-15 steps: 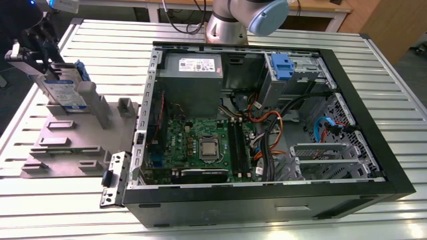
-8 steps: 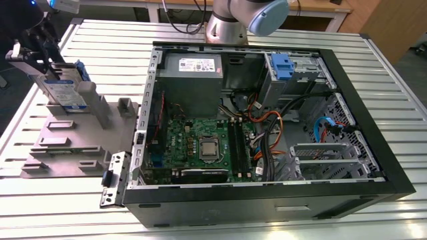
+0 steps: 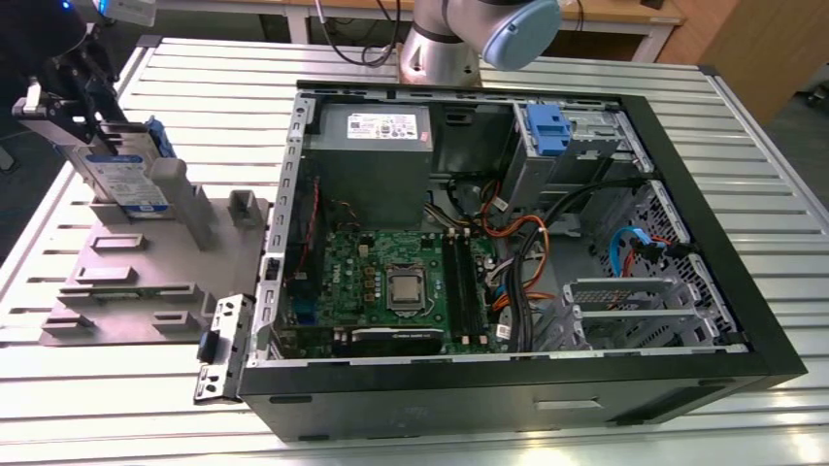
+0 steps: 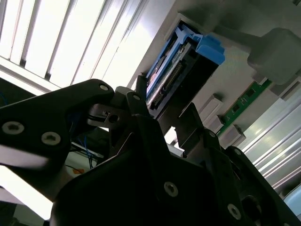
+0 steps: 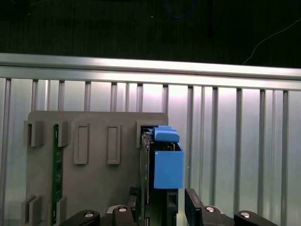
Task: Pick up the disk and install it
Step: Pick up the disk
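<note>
The disk (image 3: 130,180) stands on edge in a slot of the grey fixture (image 3: 143,277) at the exterior view's left. It is a silver-grey drive with a white-and-blue label and blue side rails. My gripper (image 3: 81,107) hangs over its upper end. In both wrist views the disk (image 5: 162,165) (image 4: 171,77) sits between my two black fingers. My gripper (image 5: 162,201) (image 4: 167,110) is open and straddles the disk, with a narrow gap showing beside one finger (image 5: 193,205).
The open computer case (image 3: 518,374) fills the middle of the slatted table (image 3: 725,116). Inside are a grey power-supply box (image 3: 369,131), a motherboard (image 3: 388,282), cables and a drive bay holding a blue bracket (image 3: 545,131). A green memory stick (image 5: 56,174) sits in the fixture.
</note>
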Motion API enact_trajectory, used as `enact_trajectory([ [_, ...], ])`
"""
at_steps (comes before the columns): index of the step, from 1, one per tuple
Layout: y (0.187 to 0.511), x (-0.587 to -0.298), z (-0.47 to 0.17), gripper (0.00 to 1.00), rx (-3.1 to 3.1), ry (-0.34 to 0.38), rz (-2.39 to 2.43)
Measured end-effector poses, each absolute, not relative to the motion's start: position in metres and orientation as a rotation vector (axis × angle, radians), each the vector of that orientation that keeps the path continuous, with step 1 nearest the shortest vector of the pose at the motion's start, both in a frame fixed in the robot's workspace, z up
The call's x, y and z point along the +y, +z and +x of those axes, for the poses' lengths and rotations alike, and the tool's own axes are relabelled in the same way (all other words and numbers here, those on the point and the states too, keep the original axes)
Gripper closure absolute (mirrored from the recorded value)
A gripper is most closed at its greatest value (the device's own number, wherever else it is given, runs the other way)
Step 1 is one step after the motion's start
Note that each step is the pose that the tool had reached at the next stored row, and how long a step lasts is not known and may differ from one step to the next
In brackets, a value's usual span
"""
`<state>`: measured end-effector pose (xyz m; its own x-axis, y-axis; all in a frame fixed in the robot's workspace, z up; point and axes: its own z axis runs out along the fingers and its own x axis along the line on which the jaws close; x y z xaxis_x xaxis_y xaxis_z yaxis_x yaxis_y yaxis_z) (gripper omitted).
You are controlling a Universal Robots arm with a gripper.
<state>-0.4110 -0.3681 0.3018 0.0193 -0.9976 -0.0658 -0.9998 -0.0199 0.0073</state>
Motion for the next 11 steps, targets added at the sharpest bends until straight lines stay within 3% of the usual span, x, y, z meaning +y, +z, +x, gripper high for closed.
enact_trajectory([
  [9, 0.3018, -0.3681, -0.4109, 0.49, 2.170, 0.081, -2.213],
  [11, 0.3018, -0.3681, -0.4108, 0.58, 2.170, 0.081, -2.213],
])
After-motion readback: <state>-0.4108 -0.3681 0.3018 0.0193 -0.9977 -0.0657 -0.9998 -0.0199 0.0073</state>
